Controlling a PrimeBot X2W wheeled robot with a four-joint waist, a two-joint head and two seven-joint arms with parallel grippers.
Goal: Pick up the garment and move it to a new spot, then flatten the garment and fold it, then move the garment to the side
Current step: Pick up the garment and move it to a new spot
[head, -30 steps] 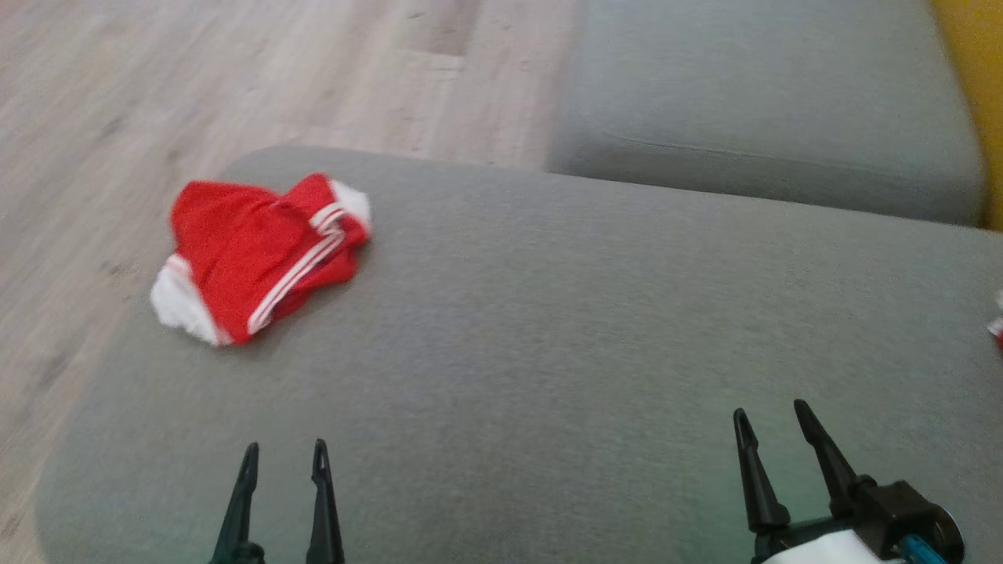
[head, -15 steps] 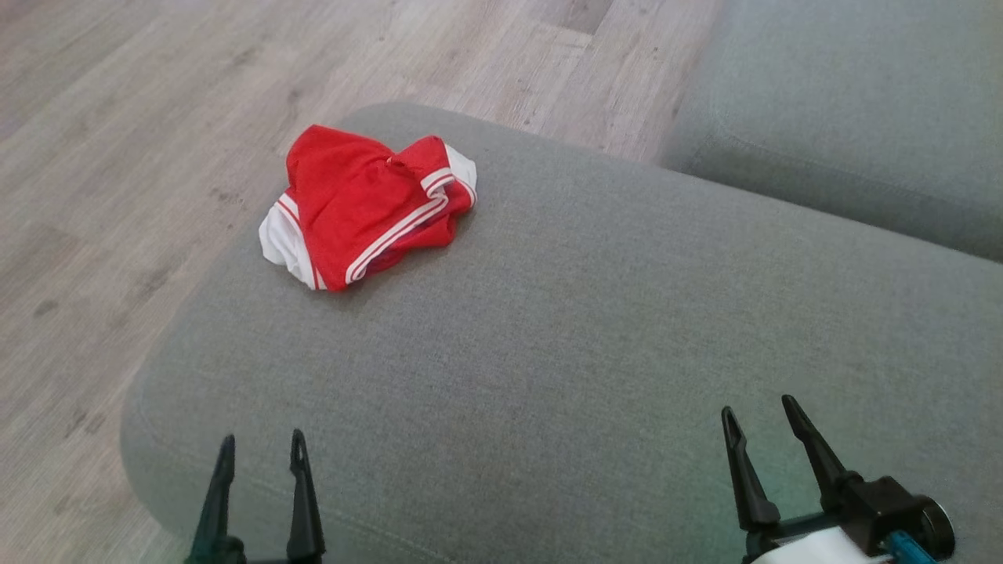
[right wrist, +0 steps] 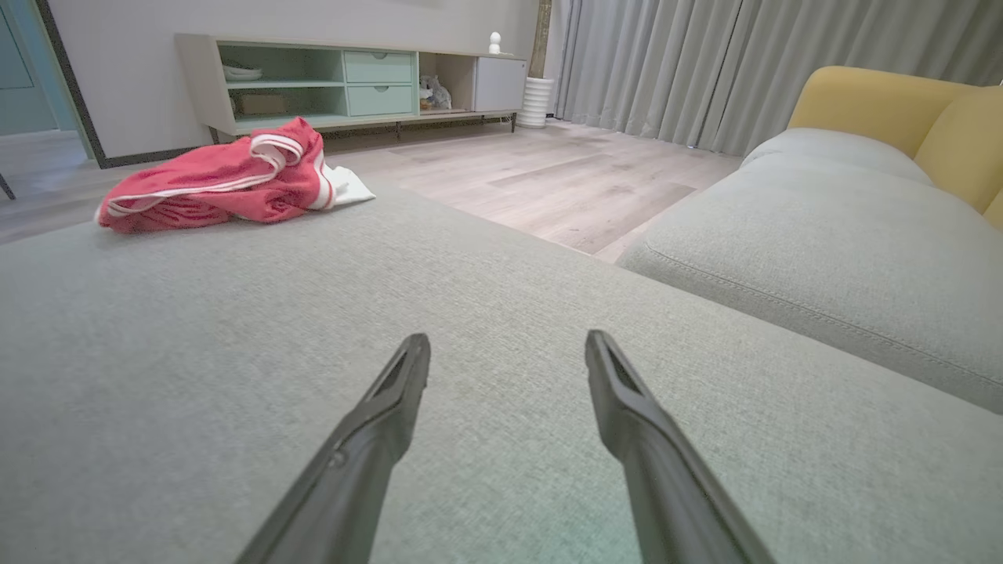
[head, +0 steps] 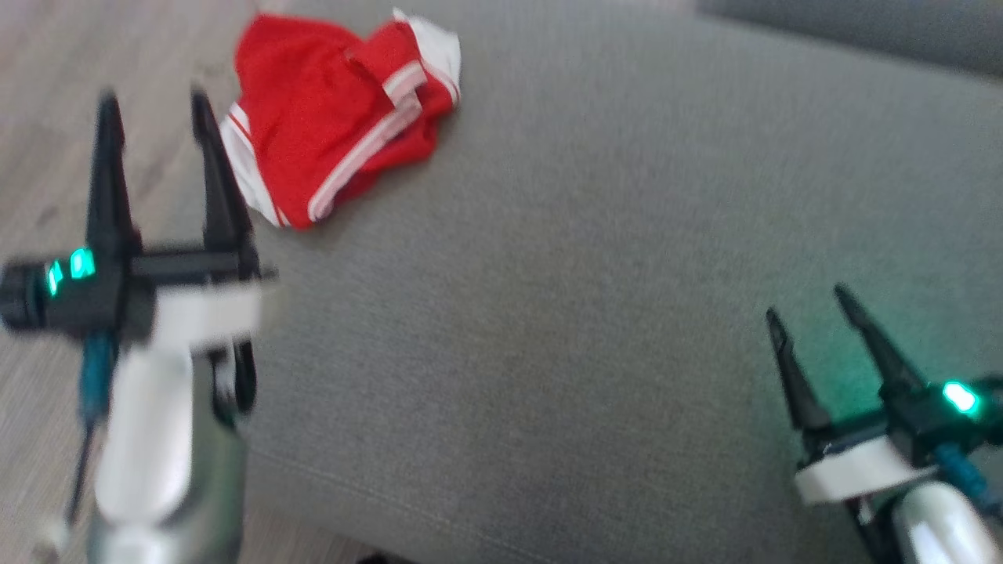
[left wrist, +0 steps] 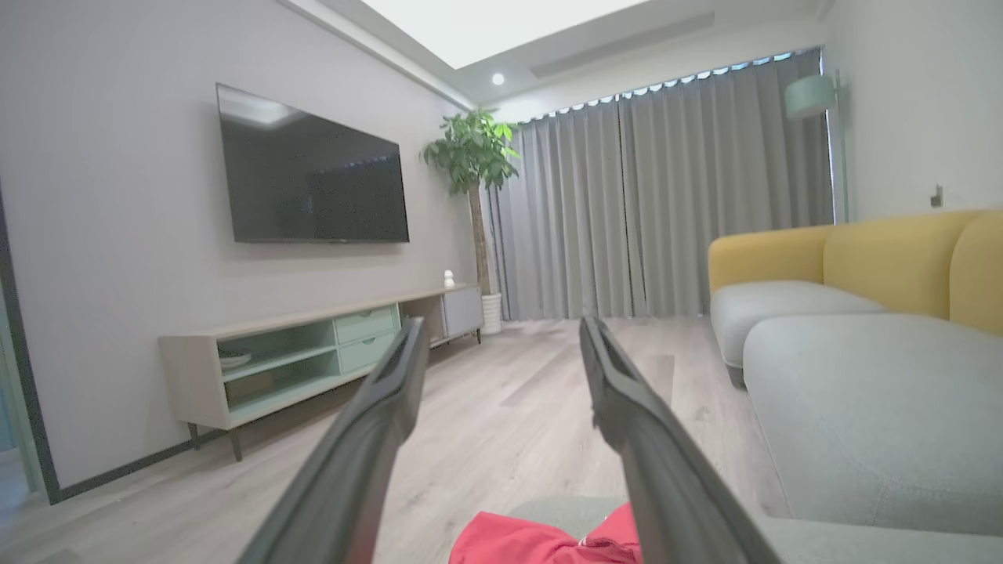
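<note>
1. Two sets of parted fingers: your left end effector (head: pixel 151 98) and your right end effector (head: pixel 806 301) both stand released, with nothing held between them.
2. Your left end effector hangs at the left edge of the grey sofa cushion (head: pixel 548 274), with the wood floor (head: pixel 47 117) showing behind it.
3. The red garment (head: pixel 329 117), with white stripes and a white band, lies crumpled at the far left corner of the cushion. It is just beside the left fingertips, and the head view is too blurred for you to tell whether they touch.
4. In your left wrist view the garment (left wrist: pixel 541 542) shows at the bottom edge, low between the two fingers. Beyond them are the television (left wrist: pixel 313 184) and the pale green cabinet (left wrist: pixel 313 356).
5. Your right end effector is over the near right part of the cushion, well apart from the garment.
6. In your right wrist view the garment (right wrist: pixel 211 184) lies bunched at the cushion's far left corner. A second grey cushion (right wrist: pixel 823 235) with a yellow backrest (right wrist: pixel 870 98) sits to the right.
</note>
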